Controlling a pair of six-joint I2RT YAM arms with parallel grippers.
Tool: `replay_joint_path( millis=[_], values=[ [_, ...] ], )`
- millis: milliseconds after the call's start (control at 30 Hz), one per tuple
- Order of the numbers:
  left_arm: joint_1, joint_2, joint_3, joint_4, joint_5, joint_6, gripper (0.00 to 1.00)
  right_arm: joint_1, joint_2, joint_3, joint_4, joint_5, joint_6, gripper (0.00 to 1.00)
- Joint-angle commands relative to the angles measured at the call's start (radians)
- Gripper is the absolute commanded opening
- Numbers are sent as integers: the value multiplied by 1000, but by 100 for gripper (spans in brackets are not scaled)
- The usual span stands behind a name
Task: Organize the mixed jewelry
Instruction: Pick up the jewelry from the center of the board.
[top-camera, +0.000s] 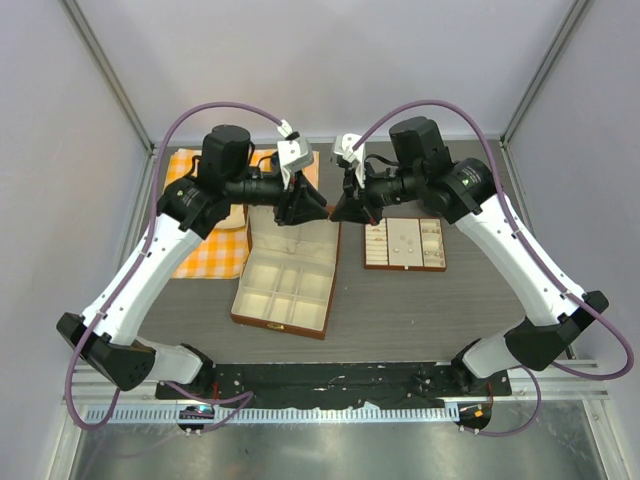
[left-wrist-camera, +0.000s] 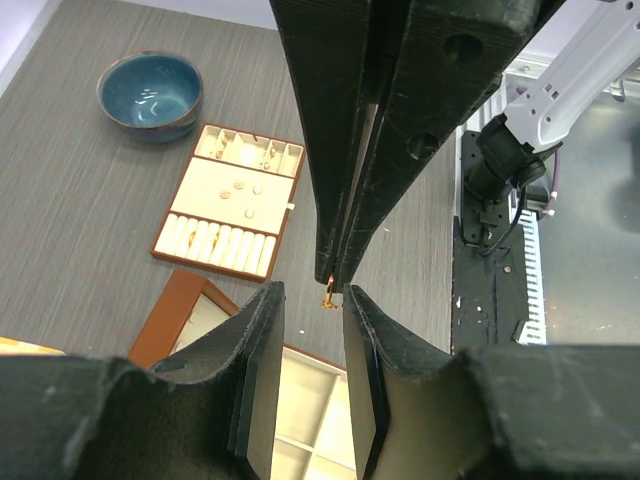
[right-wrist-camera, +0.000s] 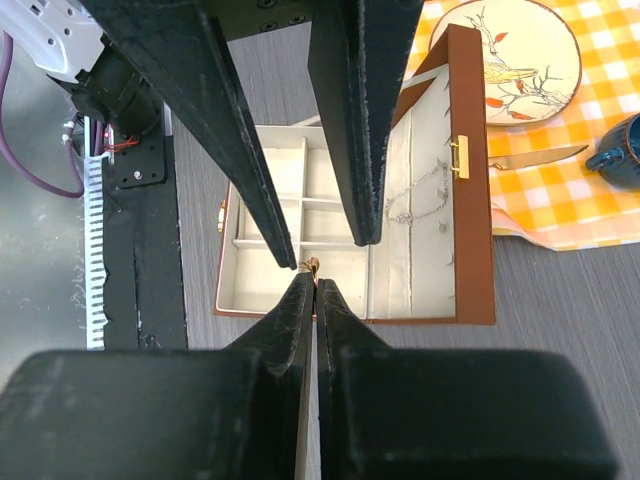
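The right gripper (right-wrist-camera: 315, 280) has its fingers clamped together on a tiny gold ring (right-wrist-camera: 312, 264), held in the air over the far part of the open brown box (right-wrist-camera: 478, 180) at mid-bench. The left gripper (left-wrist-camera: 312, 295) meets it tip to tip, fingers apart, one on either side of the ring. This looks like a hand-over, so the left fingers should close squarely on the band before the right ones let go, since so small a ring could slip; the silver chain (right-wrist-camera: 415, 205) lies in the box lid.
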Motion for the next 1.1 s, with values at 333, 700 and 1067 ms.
replay_joint_path(
  millis=[333,700,1067],
  values=[
    [-26,18,16,-28,45,38,32,10,-12,27,18,9,0,1],
    [-29,12,21,-45,43,54,17,12,-24,10,17,23,-7,1],
    [-29,-1,18,-75,39,84,24,12,-32,9,14,30,-12,1]
  ],
)
